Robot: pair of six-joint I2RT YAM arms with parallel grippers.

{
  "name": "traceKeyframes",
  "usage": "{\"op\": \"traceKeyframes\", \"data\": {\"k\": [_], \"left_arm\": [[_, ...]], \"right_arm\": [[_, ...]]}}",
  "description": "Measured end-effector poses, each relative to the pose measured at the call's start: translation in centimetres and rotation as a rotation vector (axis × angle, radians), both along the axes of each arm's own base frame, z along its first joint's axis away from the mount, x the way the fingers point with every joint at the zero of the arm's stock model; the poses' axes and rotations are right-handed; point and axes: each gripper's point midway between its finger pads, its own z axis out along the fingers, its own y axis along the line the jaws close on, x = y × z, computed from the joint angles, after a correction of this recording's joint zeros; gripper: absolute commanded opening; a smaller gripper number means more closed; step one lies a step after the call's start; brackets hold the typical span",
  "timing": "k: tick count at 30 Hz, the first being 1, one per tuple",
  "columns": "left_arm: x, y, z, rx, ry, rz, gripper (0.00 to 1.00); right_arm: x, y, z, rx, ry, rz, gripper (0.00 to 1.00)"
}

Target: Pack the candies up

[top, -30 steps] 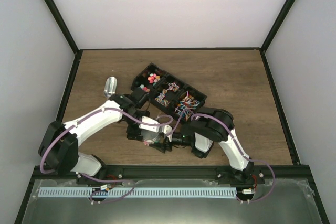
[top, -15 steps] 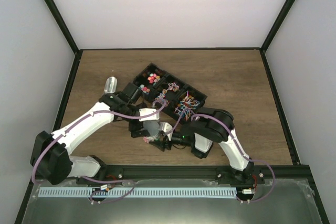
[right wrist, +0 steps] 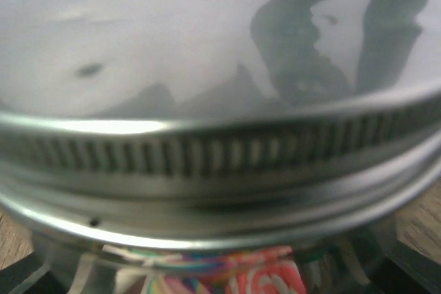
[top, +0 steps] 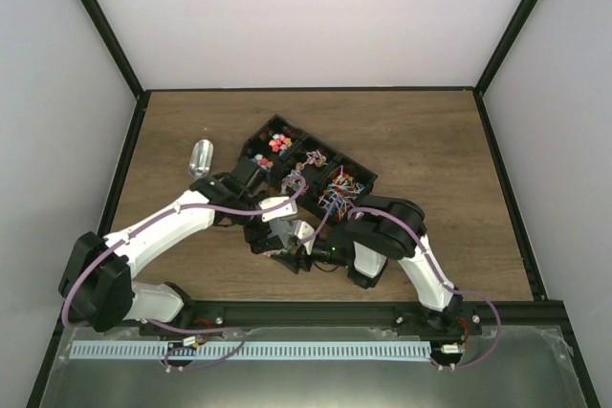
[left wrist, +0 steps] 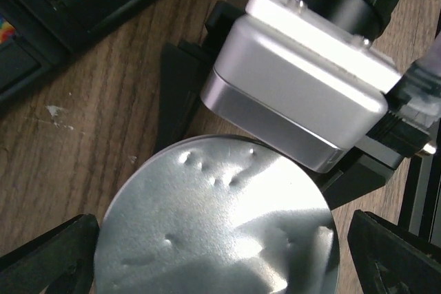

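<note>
**A:** What's on there, from where you stand?

**B:** A wooden table [top: 430, 140] with pale walls round it. The left arm [top: 163, 226] and the right arm [top: 411, 246], both white, come in from the near edge and meet near the middle. Just behind where they meet, a black tray [top: 321, 146] lies at a slant, split into compartments.

**A:** And between the arms?

**B:** A clear jar [right wrist: 83, 270] with a silver lid [left wrist: 213, 225] on top. The lid is dented in a few places and has a ribbed rim.

**A:** Who has hold of it?

**B:** The right gripper [right wrist: 220, 277]. Its jaws sit against the glass on both sides, below the lid, so it is clamped on the jar. The left gripper [left wrist: 220, 259] is above the lid with its fingers [left wrist: 48, 256] spread wide, one on each side of the rim. The right one plainly stands off the metal. I can't tell whether the left one touches.

**A:** Anything else lying about?

**B:** A small metal scoop [top: 201, 154] lies on the wood to the left of the tray, right beside the left arm.

**A:** And the sweets?

**B:** Some candies [right wrist: 241, 277] are inside the jar. I can see pink, red and striped pieces pressed against the glass under the lid. The rest are in the tray, with round red and pink ones in the far-left compartment and thin multicoloured ones at the right end, nearest the right arm.
</note>
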Motion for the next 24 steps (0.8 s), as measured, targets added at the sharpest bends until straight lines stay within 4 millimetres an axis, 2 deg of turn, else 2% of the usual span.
{"op": "traceKeyframes", "data": {"k": [7,13,24], "left_arm": [[-0.1,0.6,-1.3,0.051,0.001,0.011,0.99],[0.0,0.7,-1.4,0.059,-0.010,0.000,0.77],[0.2,0.8,-1.3,0.091,-0.039,-0.111,0.74]], "right_arm": [[0.1,0.1,0.0,0.002,-0.002,-0.003,0.58],[0.1,0.1,0.0,0.002,0.002,-0.004,0.57],[0.4,0.0,0.0,-0.003,-0.013,-0.016,0.55]]}}
